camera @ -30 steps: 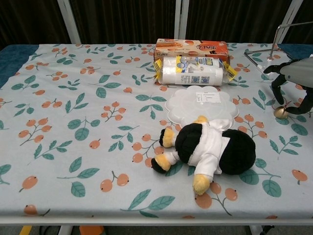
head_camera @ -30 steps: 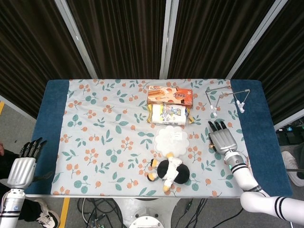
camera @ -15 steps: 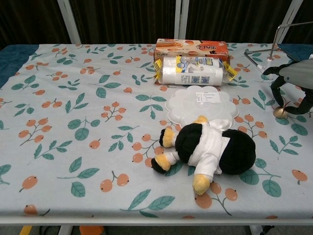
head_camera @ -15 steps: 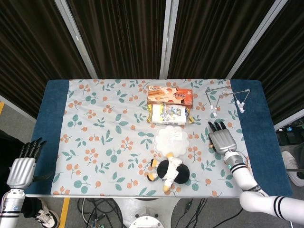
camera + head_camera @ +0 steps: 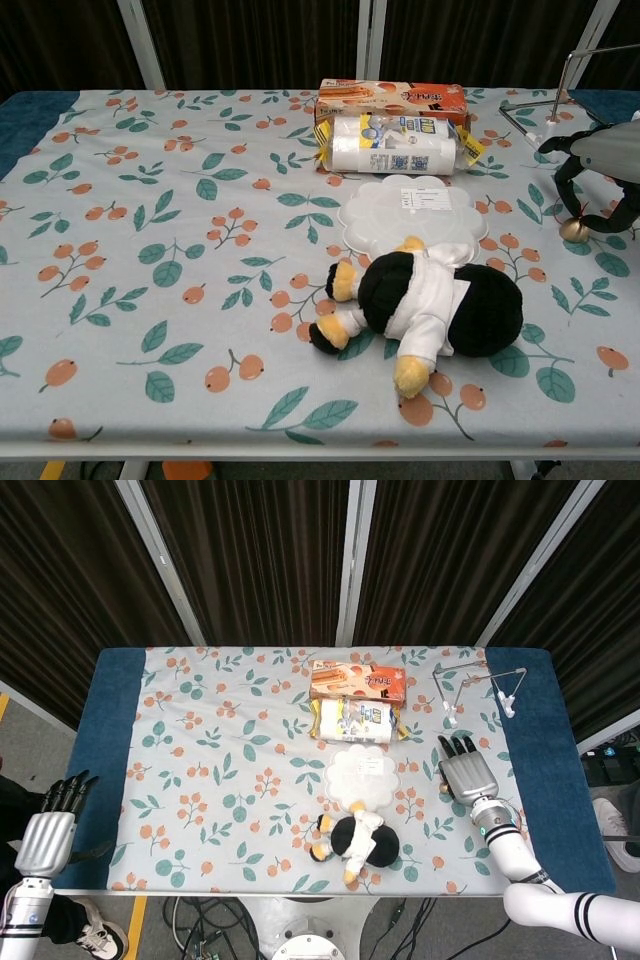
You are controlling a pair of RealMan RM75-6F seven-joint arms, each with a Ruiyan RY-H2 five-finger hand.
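my left hand (image 5: 46, 832) hangs off the desk's (image 5: 110, 780) left front corner, fingers straight and a little apart, holding nothing and touching nothing.

moving right over the floral cloth (image 5: 220, 770): at the back of the middle lies an orange box (image 5: 358, 681), with a white roll pack (image 5: 356, 721) just in front of it, touching or nearly so. in front of the pack sits a white scalloped lid (image 5: 362, 774), flat, label up. the plush (image 5: 352, 840) lies on its side at the front of the lid, its yellow foot over the lid's rim in the chest view; black body, white jacket.

my right hand (image 5: 467, 773) is over the right part of the cloth, palm down, fingers apart and curled downward in the chest view (image 5: 590, 175), empty. it is near the lid and plush but apart from both. a small gold ball (image 5: 572, 229) sits on the cloth just under its fingers; i cannot tell if they touch.

behind it, at the right back corner, a wire stand (image 5: 478, 688) rests.
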